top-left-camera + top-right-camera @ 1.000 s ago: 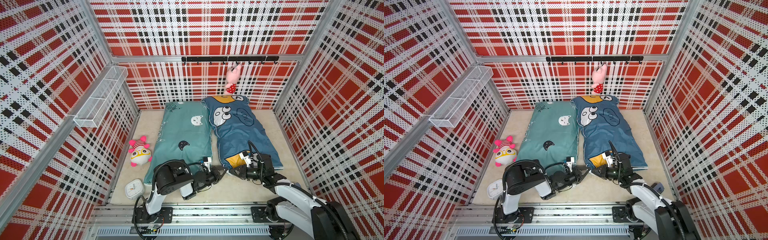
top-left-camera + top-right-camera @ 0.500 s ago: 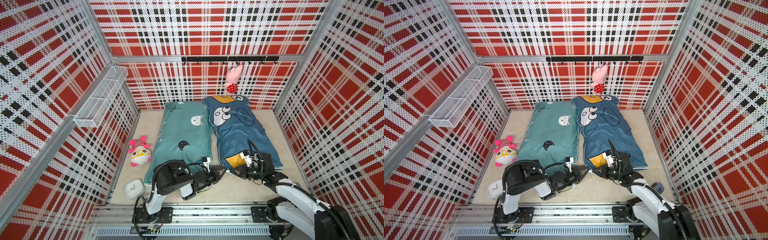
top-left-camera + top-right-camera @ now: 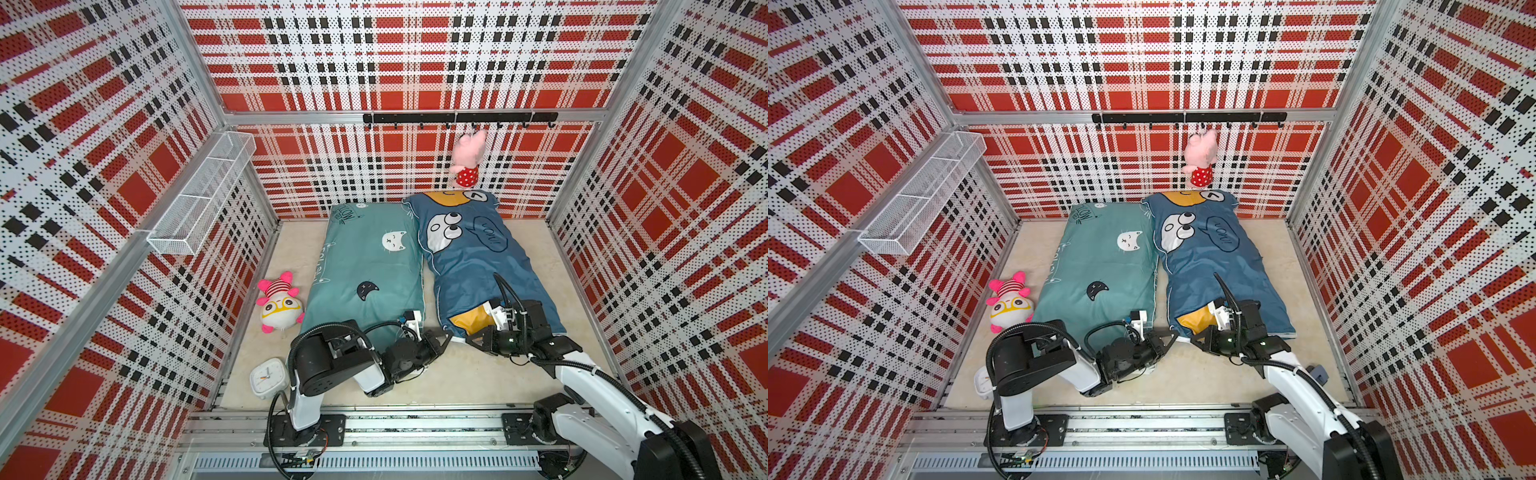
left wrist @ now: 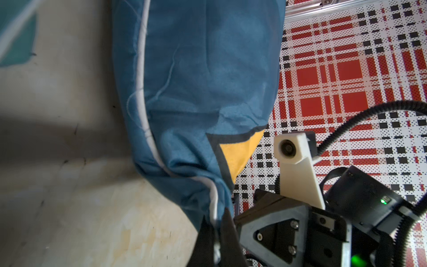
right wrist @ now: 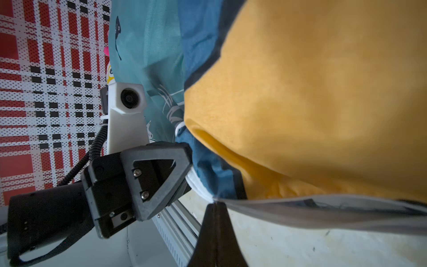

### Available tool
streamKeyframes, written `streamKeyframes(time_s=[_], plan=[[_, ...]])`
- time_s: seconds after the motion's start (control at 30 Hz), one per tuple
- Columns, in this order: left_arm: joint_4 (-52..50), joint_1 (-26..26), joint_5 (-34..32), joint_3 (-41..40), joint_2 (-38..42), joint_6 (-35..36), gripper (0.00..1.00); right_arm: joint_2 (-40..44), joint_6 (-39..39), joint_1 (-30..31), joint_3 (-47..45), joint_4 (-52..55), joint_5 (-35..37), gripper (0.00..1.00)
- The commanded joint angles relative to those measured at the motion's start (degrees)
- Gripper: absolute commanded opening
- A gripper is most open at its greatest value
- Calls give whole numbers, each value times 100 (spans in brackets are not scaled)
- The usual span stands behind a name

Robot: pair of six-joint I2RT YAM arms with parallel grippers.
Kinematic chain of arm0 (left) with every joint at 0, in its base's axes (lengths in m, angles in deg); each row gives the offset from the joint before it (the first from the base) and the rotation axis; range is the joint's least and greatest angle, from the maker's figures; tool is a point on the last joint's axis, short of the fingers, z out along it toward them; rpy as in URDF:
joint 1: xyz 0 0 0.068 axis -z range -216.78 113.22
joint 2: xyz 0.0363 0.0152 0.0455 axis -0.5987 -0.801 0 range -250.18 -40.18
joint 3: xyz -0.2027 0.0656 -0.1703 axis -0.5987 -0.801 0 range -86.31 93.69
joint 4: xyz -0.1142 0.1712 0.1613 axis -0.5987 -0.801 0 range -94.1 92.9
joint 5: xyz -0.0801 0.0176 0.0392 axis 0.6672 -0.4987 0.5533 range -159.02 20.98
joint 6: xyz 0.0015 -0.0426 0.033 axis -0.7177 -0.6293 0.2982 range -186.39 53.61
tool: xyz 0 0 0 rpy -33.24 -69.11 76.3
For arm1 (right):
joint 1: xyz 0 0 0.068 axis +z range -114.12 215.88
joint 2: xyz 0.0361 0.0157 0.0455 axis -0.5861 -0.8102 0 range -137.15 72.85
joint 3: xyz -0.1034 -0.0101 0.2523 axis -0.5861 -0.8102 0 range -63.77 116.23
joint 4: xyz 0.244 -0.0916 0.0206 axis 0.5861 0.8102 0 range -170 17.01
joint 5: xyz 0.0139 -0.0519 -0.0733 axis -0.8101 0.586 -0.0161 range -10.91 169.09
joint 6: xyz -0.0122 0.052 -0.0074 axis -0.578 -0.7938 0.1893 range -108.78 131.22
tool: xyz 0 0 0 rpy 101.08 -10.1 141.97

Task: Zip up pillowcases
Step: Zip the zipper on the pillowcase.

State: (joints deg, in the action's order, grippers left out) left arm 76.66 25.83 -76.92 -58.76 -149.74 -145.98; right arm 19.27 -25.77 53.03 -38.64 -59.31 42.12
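Two pillowcases lie side by side on the beige floor in both top views: a teal one with cat faces (image 3: pixel 365 266) and a blue one with googly-eyed faces (image 3: pixel 478 257). My left gripper (image 3: pixel 447 335) is shut on the blue pillowcase's near corner, pinching blue fabric and white piping (image 4: pixel 215 208) between its jaws. My right gripper (image 3: pixel 469 340) points toward it from the right and is shut on the pale strip (image 5: pixel 300 208) along the same pillowcase's near edge, below the yellow patch (image 5: pixel 312 92). The two grippers' tips are almost touching. No zipper pull shows.
A pink-striped plush (image 3: pixel 279 305) and a white clock (image 3: pixel 269 377) lie left of the teal pillowcase. A pink pig plush (image 3: pixel 467 158) hangs from the hook rail (image 3: pixel 415 118) on the back wall. A wire basket (image 3: pixel 203 195) juts from the left wall. Plaid walls enclose everything.
Both grippers stay shut at the blue pillowcase's near corner. The right arm's wrist and forearm have shifted slightly away from the front rail.
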Motion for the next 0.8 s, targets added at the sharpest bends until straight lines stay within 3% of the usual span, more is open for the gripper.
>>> streamKeyframes(time_s=[0.0,0.33,0.77], plan=[[-324,-81,-256,24,152,161,0,207,181,39,215,717,669,0],[-1378,-75,-695,-17,747,575,0,163,301,38,589,1545,1600,0],[-1381,-405,-769,-347,816,685,0,0,186,35,953,2159,2468,0]])
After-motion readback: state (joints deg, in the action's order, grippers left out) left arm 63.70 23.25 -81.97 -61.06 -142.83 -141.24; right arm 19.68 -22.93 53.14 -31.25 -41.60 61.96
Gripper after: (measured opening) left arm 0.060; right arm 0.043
